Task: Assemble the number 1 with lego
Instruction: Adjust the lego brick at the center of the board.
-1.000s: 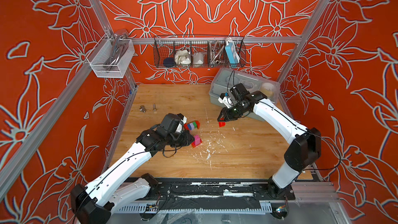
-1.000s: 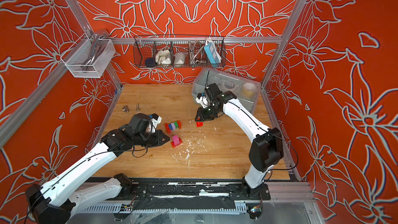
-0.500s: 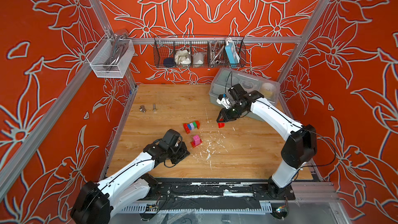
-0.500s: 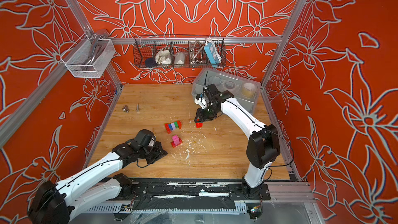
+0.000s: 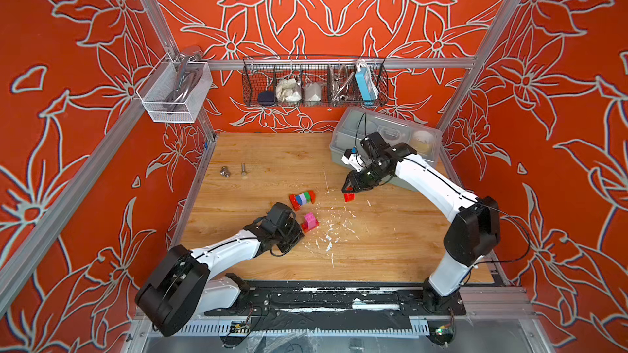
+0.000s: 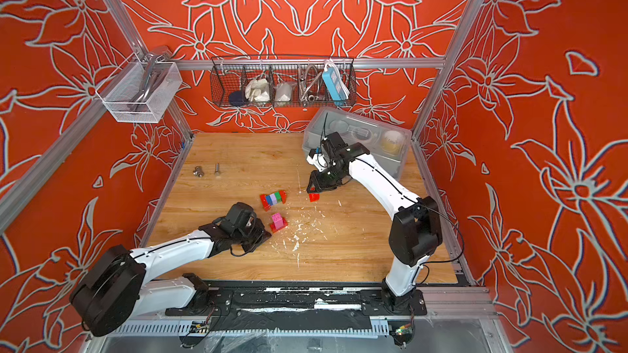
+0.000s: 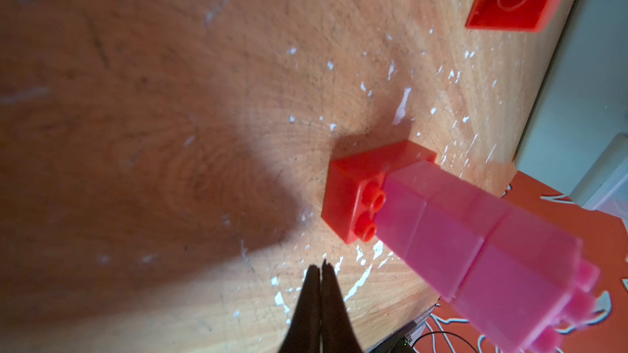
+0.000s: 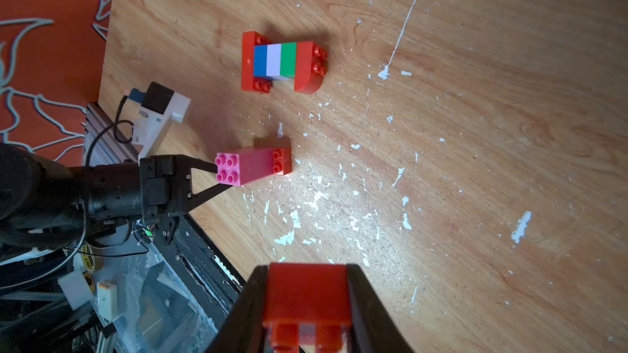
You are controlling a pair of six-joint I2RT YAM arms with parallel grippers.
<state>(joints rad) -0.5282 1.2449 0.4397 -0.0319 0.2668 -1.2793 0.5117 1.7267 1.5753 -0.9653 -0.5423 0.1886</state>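
**Bimanual assembly of the numeral 1, mid-build.** The left gripper [image 7: 321, 268] has come down close to the tabletop [image 5: 390, 249]. Its jaws have closed fully, tips pressed together on nothing. Just beside them stands the pink column [image 5: 310, 220], upright on its red base brick [image 7: 353, 195] and free of any grip. Beyond it, and apart from it, the striped assembly [image 5: 302, 198] (red, blue, lilac, green, red) lies flat on its side.

The right gripper [image 8: 307, 300] keeps its place over the wood. Its jaws are partly open and clamped on the flanks of a single red brick [image 5: 349, 197]. That brick is held clear of the tabletop.

Reading: the left arm appears to be moving in on the pink column, to push or steady it. The two sub-assemblies are not yet joined, so the numeral is unfinished.
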